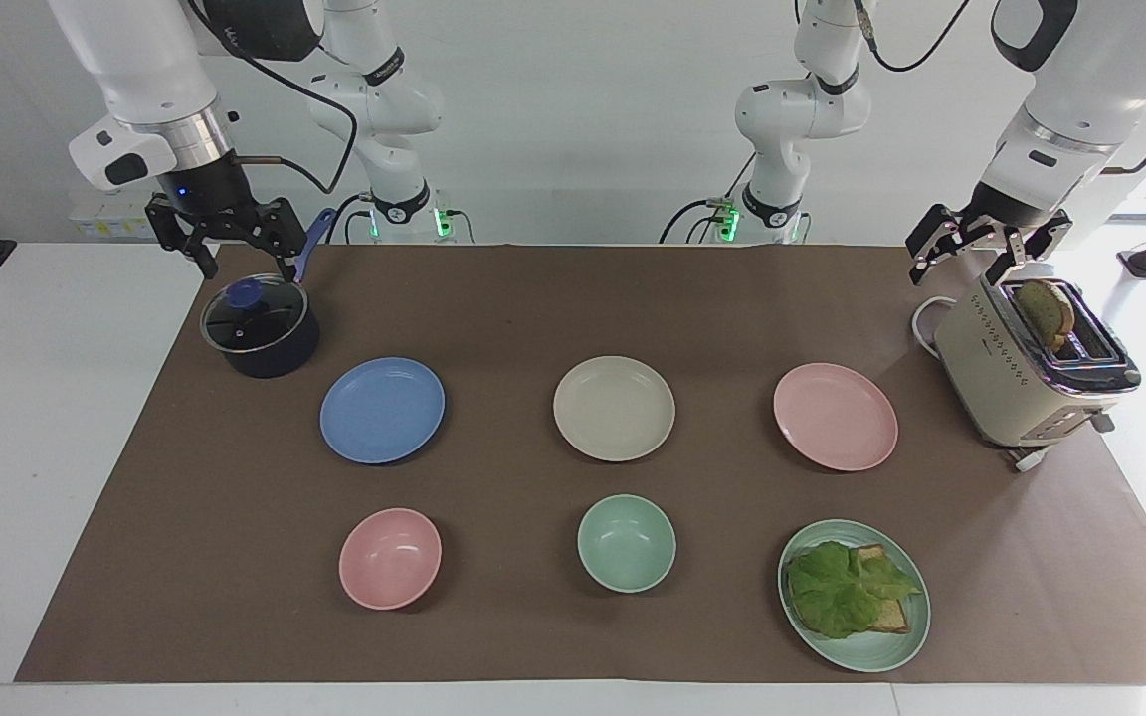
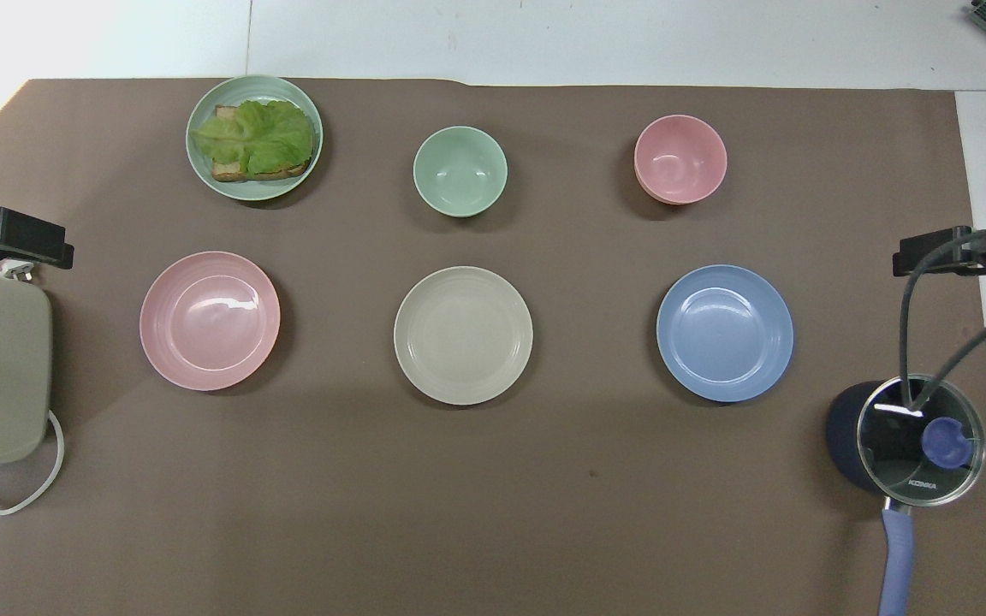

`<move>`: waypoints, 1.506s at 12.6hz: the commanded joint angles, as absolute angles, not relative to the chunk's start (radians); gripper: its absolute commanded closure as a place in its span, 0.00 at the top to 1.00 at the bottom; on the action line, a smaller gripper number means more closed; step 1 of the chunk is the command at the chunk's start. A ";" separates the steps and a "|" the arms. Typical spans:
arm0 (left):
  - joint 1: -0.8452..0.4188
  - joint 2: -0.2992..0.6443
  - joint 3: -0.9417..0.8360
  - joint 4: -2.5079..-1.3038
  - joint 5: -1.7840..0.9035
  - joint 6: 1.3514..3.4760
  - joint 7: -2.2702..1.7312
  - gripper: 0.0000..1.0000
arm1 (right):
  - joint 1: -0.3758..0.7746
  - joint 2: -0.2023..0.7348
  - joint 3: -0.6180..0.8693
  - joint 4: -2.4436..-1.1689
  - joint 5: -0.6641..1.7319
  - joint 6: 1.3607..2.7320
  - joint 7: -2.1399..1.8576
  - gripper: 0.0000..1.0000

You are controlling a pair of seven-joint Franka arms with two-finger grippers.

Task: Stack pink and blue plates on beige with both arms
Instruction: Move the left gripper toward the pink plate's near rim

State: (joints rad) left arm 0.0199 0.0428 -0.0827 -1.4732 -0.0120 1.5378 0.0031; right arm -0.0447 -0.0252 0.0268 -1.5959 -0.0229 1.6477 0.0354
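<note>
1. The beige plate (image 1: pixel 614 408) is set mid-table, between the blue plate (image 1: pixel 382 410) and the pink plate (image 1: pixel 836 416), each apart and bare.
2. The right gripper (image 1: pixel 247 261) is held over the lidded pot (image 1: pixel 260 325), fingers spread, empty.
3. The left gripper (image 1: pixel 963 261) is held over the toaster (image 1: pixel 1026 373), fingers spread, empty.
4. Farther out, a pink bowl (image 1: pixel 390 558), a green bowl (image 1: pixel 626 543) and a lettuce plate (image 1: pixel 854 595) are lined up.

Glossy white jointed arms (image 1: pixel 135 70), black joint bands, black cables, silver wrist rings, black grippers, green base lights.
</note>
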 commanded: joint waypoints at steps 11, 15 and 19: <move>0.129 0.129 -0.083 -2.038 0.000 2.096 0.000 1.00 | -0.057 -0.023 0.026 -1.588 -0.014 1.637 0.029 1.00; 0.150 0.181 -0.083 -2.112 -0.002 2.201 -0.002 1.00 | -0.058 -0.023 0.026 -1.588 -0.014 1.637 0.029 1.00; 0.149 0.178 -0.081 -2.109 0.000 2.148 -0.002 0.00 | -0.058 -0.023 0.026 -1.588 -0.014 1.637 0.028 1.00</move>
State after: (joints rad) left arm 0.1395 0.2005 -0.0775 -2.0916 -0.0118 2.1650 0.0019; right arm -0.0464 -0.0252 0.0217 -1.5959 -0.0229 1.6477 0.0354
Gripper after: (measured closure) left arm 0.256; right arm 0.000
